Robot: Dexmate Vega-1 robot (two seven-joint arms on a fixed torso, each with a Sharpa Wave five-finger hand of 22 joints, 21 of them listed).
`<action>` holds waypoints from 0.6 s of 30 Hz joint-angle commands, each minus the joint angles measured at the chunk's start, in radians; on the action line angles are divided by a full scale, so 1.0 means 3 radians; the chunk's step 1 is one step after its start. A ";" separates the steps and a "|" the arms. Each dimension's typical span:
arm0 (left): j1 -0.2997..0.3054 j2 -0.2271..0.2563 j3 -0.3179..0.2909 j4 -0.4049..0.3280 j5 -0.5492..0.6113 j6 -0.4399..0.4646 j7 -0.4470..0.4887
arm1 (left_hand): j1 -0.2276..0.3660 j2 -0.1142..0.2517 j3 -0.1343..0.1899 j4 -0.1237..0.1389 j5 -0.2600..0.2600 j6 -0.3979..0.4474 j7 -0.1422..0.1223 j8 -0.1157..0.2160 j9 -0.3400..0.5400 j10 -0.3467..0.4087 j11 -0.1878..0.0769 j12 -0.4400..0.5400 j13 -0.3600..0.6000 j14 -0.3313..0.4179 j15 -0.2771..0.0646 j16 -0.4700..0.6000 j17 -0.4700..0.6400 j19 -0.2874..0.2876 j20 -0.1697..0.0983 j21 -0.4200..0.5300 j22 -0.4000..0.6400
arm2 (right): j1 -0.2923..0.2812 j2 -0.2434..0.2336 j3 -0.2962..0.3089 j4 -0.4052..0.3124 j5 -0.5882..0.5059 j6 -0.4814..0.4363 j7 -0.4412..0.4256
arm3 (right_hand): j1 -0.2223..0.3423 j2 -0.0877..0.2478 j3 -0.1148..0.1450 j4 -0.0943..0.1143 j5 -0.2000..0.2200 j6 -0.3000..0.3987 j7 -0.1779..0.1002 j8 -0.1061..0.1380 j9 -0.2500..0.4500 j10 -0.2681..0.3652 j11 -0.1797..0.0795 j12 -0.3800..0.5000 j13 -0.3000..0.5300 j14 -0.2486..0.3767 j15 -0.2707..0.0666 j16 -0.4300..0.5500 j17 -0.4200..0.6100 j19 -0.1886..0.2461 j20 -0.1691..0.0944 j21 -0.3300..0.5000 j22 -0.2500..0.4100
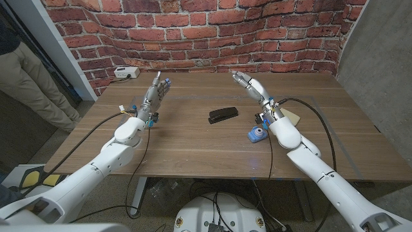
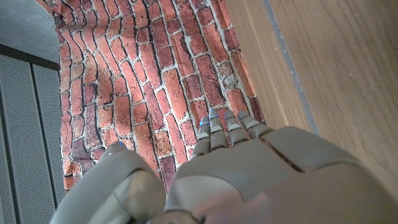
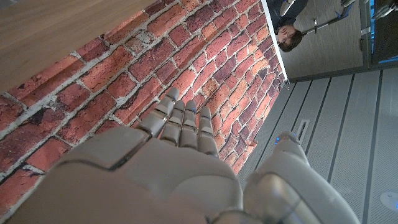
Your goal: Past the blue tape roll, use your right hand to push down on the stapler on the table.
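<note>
Head view shows the stapler [image 1: 223, 115], black and low, lying near the middle of the tabletop [image 1: 193, 148]. It looks rigid and fairly heavy, sprung at the top arm, so press squarely on its upper face. The blue tape roll [image 1: 256, 134] sits just beside it, toward the robot. The right hand [image 1: 251, 86] hovers beyond the stapler, fingers extended, holding nothing; the left hand [image 1: 156, 94] likewise, fingers apart.

One black stapler [image 1: 223, 115], one blue tape roll [image 1: 257, 134] (near right), one white box [image 1: 126, 73], two hands.
</note>
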 commanded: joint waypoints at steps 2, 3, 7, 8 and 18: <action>0.0031 0.0011 -0.0010 -0.0036 0.0019 0.0028 0.0020 | 0.0012 0.0009 -0.0001 -0.0016 -0.0022 0.0054 0.0002 0.0029 0.0014 0.0052 -0.0017 0.0010 0.0015 0.0049 0.0008 0.0011 0.0009 0.0026 -0.0001 -0.0002 0.0006 | -0.0053 -0.0173 -0.0036 -0.0192 -0.0789 -0.0102 -0.0341 | 0.0038 0.0007 0.0014 -0.0023 0.0029 -0.0008 -0.0036 0.0014 0.0011 -0.0006 -0.0032 0.0014 0.0009 -0.0017 -0.0022 -0.0022 0.0004 0.0019 -0.0005 -0.0012 0.0012; 0.0032 0.0010 -0.0009 -0.0033 0.0019 0.0028 0.0016 | 0.0013 0.0010 -0.0001 -0.0017 -0.0022 0.0056 0.0002 0.0029 0.0014 0.0052 -0.0016 0.0010 0.0015 0.0052 0.0009 0.0011 0.0009 0.0027 -0.0001 -0.0002 0.0006 | -0.0056 -0.0194 -0.0039 -0.0219 -0.0839 -0.0132 -0.0351 | 0.0039 0.0007 0.0015 -0.0024 0.0030 -0.0009 -0.0040 0.0013 0.0011 -0.0007 -0.0032 0.0014 0.0009 -0.0020 -0.0025 -0.0023 0.0004 0.0017 -0.0003 -0.0013 0.0011; 0.0034 0.0004 -0.0005 -0.0029 0.0025 0.0023 0.0013 | 0.0019 0.0016 0.0001 -0.0018 -0.0025 0.0070 0.0002 0.0029 0.0014 0.0061 -0.0012 0.0008 0.0015 0.0059 0.0013 0.0009 0.0009 0.0030 0.0002 -0.0005 0.0006 | -0.0036 -0.0263 -0.0066 -0.0265 -0.0987 -0.0177 -0.0391 | 0.0044 0.0009 0.0015 -0.0027 0.0032 -0.0013 -0.0045 0.0010 0.0011 -0.0011 -0.0043 0.0010 0.0008 -0.0026 -0.0033 -0.0027 0.0004 0.0010 -0.0008 -0.0018 0.0011; 0.0034 0.0003 -0.0005 -0.0030 0.0029 0.0022 0.0014 | 0.0020 0.0017 0.0001 -0.0018 -0.0025 0.0071 0.0001 0.0029 0.0014 0.0061 -0.0013 0.0008 0.0015 0.0059 0.0012 0.0008 0.0009 0.0030 0.0002 -0.0005 0.0006 | -0.0027 -0.0279 -0.0075 -0.0269 -0.1045 -0.0181 -0.0421 | 0.0044 0.0009 0.0015 -0.0028 0.0032 -0.0012 -0.0046 0.0010 0.0011 -0.0011 -0.0044 0.0011 0.0008 -0.0027 -0.0035 -0.0028 0.0004 0.0010 -0.0008 -0.0018 0.0011; 0.0042 0.0017 -0.0012 -0.0048 0.0041 0.0012 -0.0010 | 0.0036 0.0031 0.0003 -0.0023 -0.0033 0.0099 -0.0001 0.0024 0.0014 0.0100 -0.0022 0.0008 0.0015 0.0092 0.0008 0.0007 0.0009 0.0051 0.0007 -0.0007 0.0006 | 0.0138 -0.0372 -0.0230 -0.0126 -0.1436 -0.0064 -0.0726 | 0.0051 0.0015 0.0016 -0.0034 0.0039 -0.0021 -0.0071 0.0003 0.0012 -0.0010 -0.0087 0.0007 0.0009 -0.0020 -0.0073 -0.0027 0.0005 0.0019 -0.0037 -0.0019 0.0011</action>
